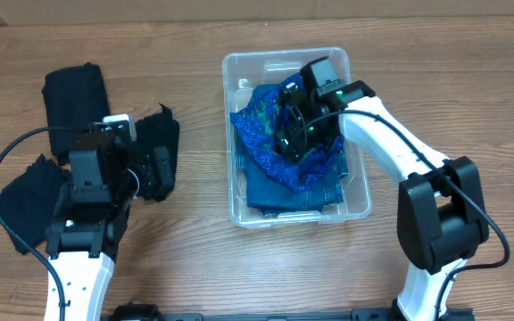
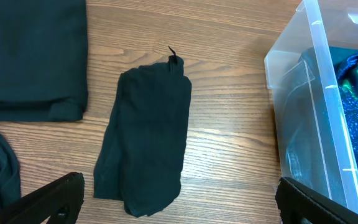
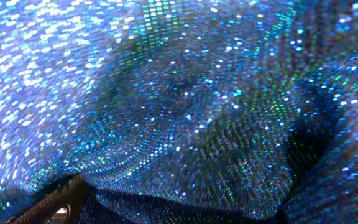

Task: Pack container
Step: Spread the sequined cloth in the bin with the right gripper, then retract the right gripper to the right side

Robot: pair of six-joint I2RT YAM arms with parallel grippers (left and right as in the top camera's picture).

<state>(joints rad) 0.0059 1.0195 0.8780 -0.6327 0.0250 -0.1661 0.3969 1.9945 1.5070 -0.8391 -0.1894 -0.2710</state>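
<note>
Denim (image 1: 279,194) and sequined fabric (image 1: 255,125) fill the container (image 1: 239,64), the right tool (image 1: 291,134) buried there, grip unreadable; black garments (image 1: 74,94) wait at the desk's (image 1: 194,267) left edge, the left tool (image 2: 179,202) released.

It looked like a robotics lab bench. A wood-grain table (image 1: 194,267) filled the overhead frame, and two white-and-black robot arms rose from the bottom edge, the left arm (image 1: 83,276) and the right arm (image 1: 391,143). A black cable (image 1: 1,156) looped loose at the left. A clear container (image 1: 244,76) and dark clothes (image 1: 74,94) lay on the table.
</note>
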